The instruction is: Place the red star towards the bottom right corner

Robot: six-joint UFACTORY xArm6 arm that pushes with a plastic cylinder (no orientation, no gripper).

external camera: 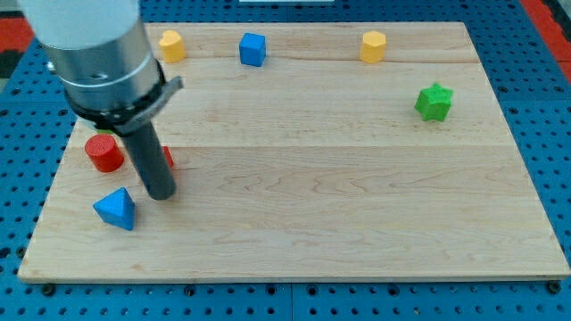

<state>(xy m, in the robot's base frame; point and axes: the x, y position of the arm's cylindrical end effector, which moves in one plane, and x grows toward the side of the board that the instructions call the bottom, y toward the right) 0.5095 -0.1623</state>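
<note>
The red star (167,158) lies at the view's left, mostly hidden behind my rod; only a small red edge shows. My tip (161,193) rests on the board just below that red edge, touching or nearly touching it. A red cylinder (104,153) stands to the left of the rod. A blue triangular block (116,209) lies below and left of my tip.
A yellow block (171,45), a blue cube (252,49) and a yellow hexagonal block (373,46) stand along the view's top edge. A green star (434,102) lies at the upper right. The wooden board (357,205) sits on a blue pegboard.
</note>
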